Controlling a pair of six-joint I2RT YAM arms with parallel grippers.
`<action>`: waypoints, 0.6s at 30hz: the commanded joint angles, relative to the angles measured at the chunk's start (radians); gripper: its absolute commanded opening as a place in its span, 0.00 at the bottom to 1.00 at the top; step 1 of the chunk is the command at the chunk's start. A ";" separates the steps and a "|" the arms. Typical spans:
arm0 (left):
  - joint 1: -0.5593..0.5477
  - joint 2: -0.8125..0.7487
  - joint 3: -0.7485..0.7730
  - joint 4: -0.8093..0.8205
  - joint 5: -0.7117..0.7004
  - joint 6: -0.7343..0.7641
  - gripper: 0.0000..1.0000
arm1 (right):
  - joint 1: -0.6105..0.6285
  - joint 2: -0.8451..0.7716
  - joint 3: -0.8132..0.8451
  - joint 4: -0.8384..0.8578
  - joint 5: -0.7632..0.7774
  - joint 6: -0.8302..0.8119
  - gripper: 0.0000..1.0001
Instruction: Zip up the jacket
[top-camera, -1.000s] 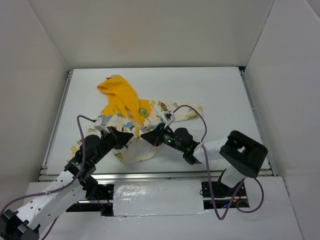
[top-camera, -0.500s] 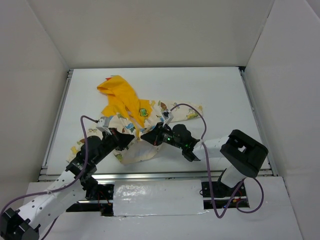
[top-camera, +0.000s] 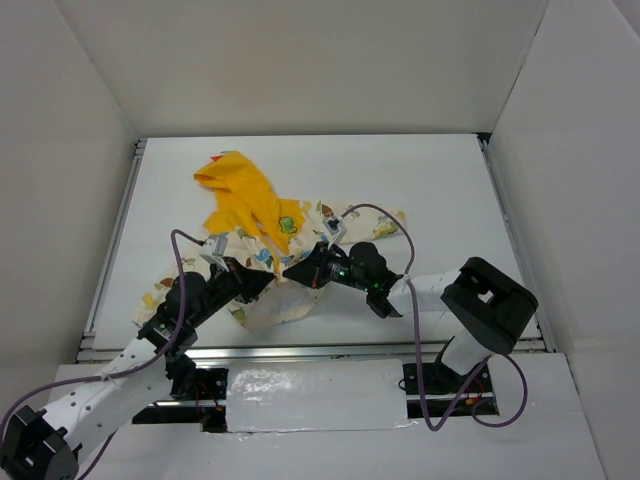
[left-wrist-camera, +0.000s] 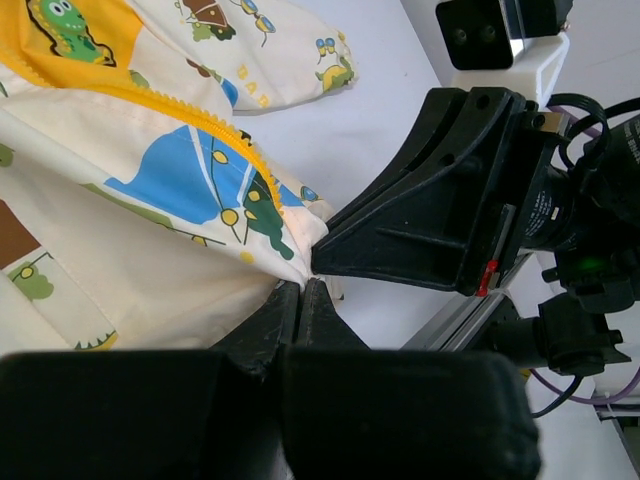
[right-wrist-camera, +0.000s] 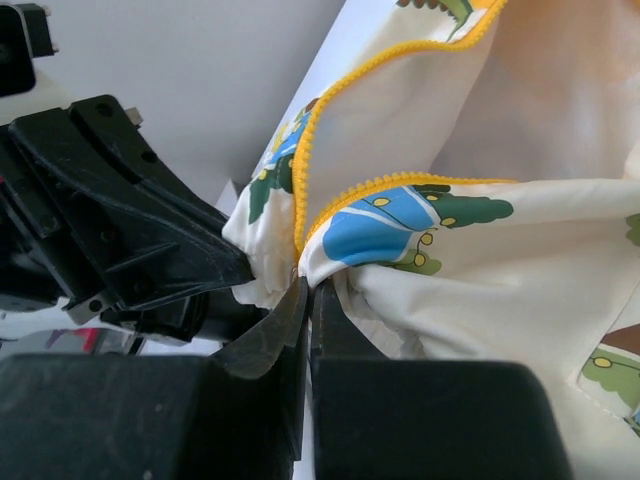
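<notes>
Left end effector (left-wrist-camera: 303, 292) and right end effector (right-wrist-camera: 306, 292) pinch adjacent jacket (top-camera: 262, 215) hem edges.

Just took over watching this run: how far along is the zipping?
Done: the left fingers and right fingers are each shut on a bottom corner of the jacket at its front opening. In hand: those corners, held tip to tip, apparently to line up the yellow zipper rows. Left: the rows lie apart in both wrist views, so joining them and pulling the zip up remain.
</notes>
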 joint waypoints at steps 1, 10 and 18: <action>-0.002 0.011 -0.006 0.071 0.090 0.027 0.00 | -0.013 -0.009 0.068 0.125 -0.125 0.002 0.00; -0.002 -0.044 -0.023 0.064 0.124 0.031 0.00 | -0.085 -0.009 0.031 0.260 -0.271 0.021 0.00; -0.002 -0.035 -0.037 0.093 0.141 0.029 0.00 | -0.117 0.063 0.023 0.437 -0.365 0.123 0.00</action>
